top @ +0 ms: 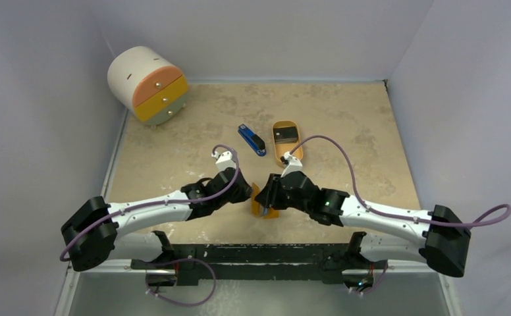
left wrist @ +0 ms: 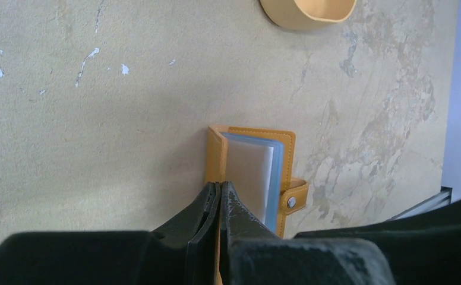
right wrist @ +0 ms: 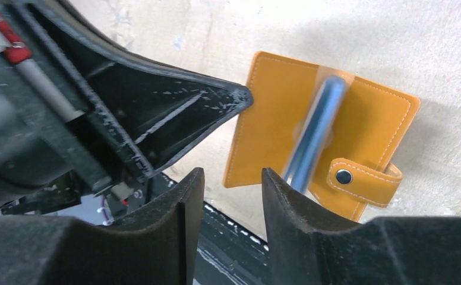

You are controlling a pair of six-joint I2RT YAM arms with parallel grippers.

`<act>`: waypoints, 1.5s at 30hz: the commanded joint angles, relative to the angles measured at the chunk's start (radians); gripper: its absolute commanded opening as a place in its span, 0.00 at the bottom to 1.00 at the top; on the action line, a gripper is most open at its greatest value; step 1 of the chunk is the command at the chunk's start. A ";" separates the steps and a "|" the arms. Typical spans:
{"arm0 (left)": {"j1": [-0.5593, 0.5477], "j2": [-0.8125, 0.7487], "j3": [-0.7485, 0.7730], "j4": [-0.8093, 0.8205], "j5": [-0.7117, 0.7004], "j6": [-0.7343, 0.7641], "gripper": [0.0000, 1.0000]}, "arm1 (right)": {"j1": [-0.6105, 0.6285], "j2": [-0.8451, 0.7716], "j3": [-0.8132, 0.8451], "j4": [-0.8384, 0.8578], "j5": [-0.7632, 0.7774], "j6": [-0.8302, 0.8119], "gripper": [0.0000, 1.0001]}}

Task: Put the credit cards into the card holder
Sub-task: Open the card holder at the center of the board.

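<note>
**Holder pinched open, card waiting in the tray**

The left hand (left wrist: pixel 218 191) is clamped tight on one cover of the card holder (left wrist: pixel 258 136). The holder stands half-open on the desk (left wrist: pixel 97 119) just ahead of the fingertips, with its clear sleeves fanned and its snap tab on the far side. The right hand (right wrist: pixel 233 181) faces it from the opposite side. Its jaws are partway apart with nothing between them that I can see, and the holder's near corner lies just beyond its fingertips.

The step in hand looks like spreading the holder wide enough to take a card. To do it well, I judge the left hand should grip the cover alone, not the sleeves. The right hand should take the opposite cover or the tab and ease it outward, so a sleeve mouth opens without the holder skidding.

Counted:
- one card holder
- one dark credit card (top: pixel 284 135) showing, in the oval tray (left wrist: pixel 308 18) well ahead of the right hand; I cannot tell whether more lie beneath it
- one tray
- one blue-and-black stapler-like bar (top: pixel 251 140)
- one round drawer unit (top: pixel 149 84)
</note>
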 commanded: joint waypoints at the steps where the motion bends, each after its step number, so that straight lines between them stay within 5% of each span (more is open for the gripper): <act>1: -0.010 -0.019 0.014 0.050 -0.021 -0.028 0.00 | 0.001 0.040 0.017 0.018 0.029 0.043 0.47; 12: -0.013 -0.002 -0.006 0.041 -0.045 -0.034 0.00 | -0.004 -0.015 -0.050 -0.045 0.099 0.085 0.56; 21: -0.013 -0.008 -0.054 0.055 -0.053 -0.056 0.00 | -0.017 -0.035 -0.117 -0.075 0.130 0.151 0.45; 34: -0.013 -0.012 -0.060 0.048 -0.058 -0.055 0.00 | -0.021 -0.074 -0.173 -0.079 0.130 0.170 0.50; 45: -0.013 0.001 -0.074 0.056 -0.059 -0.060 0.00 | -0.024 -0.078 -0.198 -0.090 0.136 0.195 0.43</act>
